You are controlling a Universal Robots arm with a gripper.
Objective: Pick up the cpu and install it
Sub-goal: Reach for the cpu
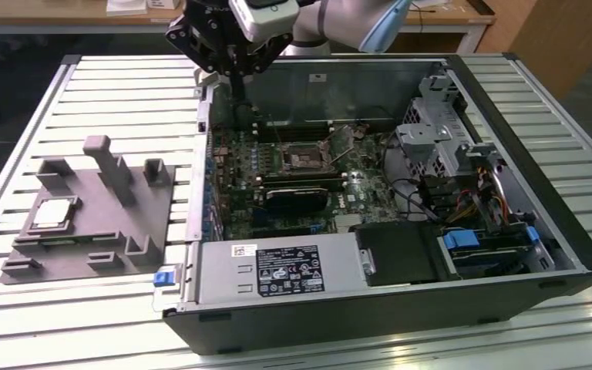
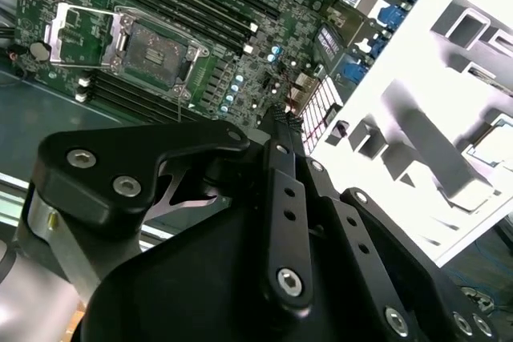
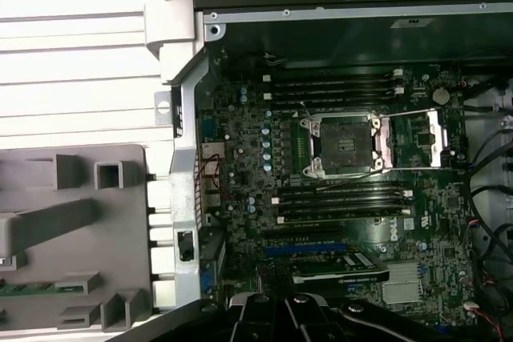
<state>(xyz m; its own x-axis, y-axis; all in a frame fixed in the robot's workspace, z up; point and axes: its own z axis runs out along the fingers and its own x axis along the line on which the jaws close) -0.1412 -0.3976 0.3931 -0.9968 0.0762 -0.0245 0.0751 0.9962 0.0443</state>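
The cpu (image 1: 55, 213), a flat silver square, lies in a pocket of the grey fixture block (image 1: 121, 220) on the exterior view's left, outside the computer case. In the second wrist view the cpu (image 2: 498, 136) shows at the picture's edge in the same pocket. My gripper (image 1: 237, 82) hangs over the case's back corner, well apart from the cpu, its black fingers (image 2: 282, 130) drawn together and holding nothing. The motherboard's socket (image 1: 307, 159) sits with its metal frame swung open, seen also in both wrist views as the socket (image 3: 346, 144) (image 2: 156, 52).
The open computer case (image 1: 502, 231) lies on a slatted metal table (image 1: 121, 85). Inside are memory slots (image 3: 337, 202), a graphics card (image 1: 296, 196), cables and a drive cage (image 1: 440, 146). A tall post (image 1: 105, 162) rises from the fixture block.
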